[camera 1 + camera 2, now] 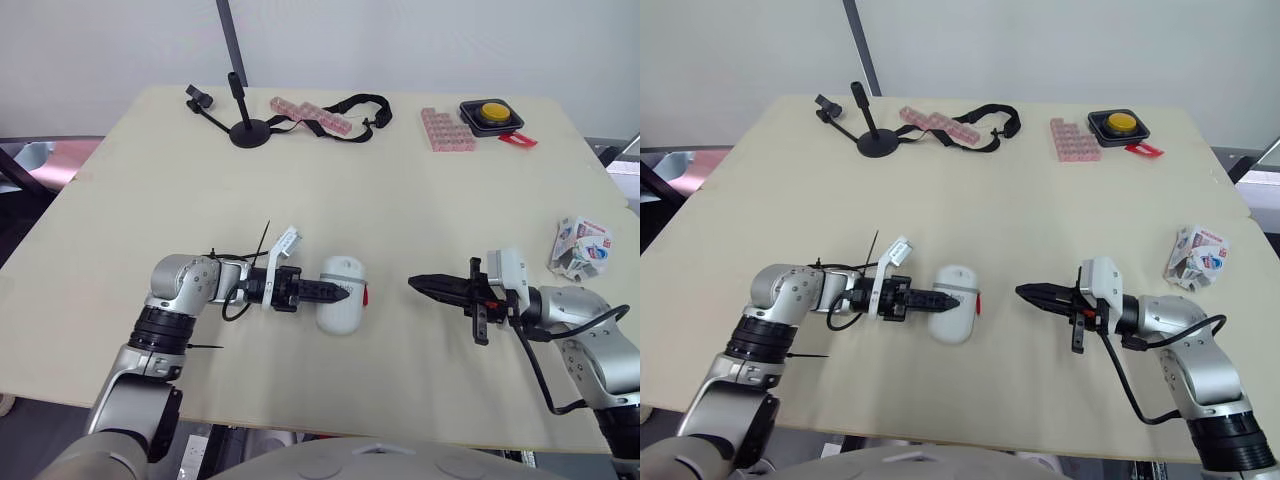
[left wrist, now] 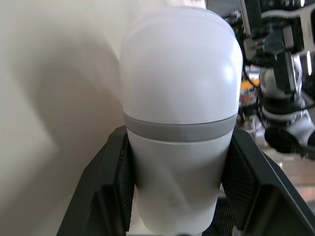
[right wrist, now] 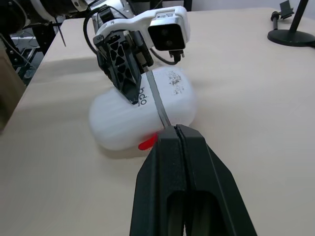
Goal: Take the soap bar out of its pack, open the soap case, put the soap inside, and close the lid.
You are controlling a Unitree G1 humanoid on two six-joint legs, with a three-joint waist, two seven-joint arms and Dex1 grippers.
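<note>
Left eye view: the white soap case [image 1: 340, 316] lies on the table [image 1: 300, 190] in front of us, a little left of centre. The left gripper [image 1: 335, 292] reaches over it from the left. The right gripper [image 1: 415, 283] points at the case from the right, near it but apart. The soap pack [image 1: 582, 248] sits crumpled by the right table edge, close beside the right arm. It looks torn open.

Left wrist view: the fingers [image 2: 110, 187] stand one on each side of the case and press its walls, so the case is clamped. A grey band [image 2: 179, 130] runs round the body where lid meets base. We see no gap there; the lid looks closed.

Right wrist view: the fingers [image 3: 165, 191] are pressed together, holding nothing. Ahead lies the case with a red tab [image 3: 146, 143] at its near end.

Progress, as we judge it: pack opened and set aside, so unpacking is likely done. We cannot tell whether the bar is inside the case. If it is, only letting go remains. If not, opening, loading and closing all remain.
</note>
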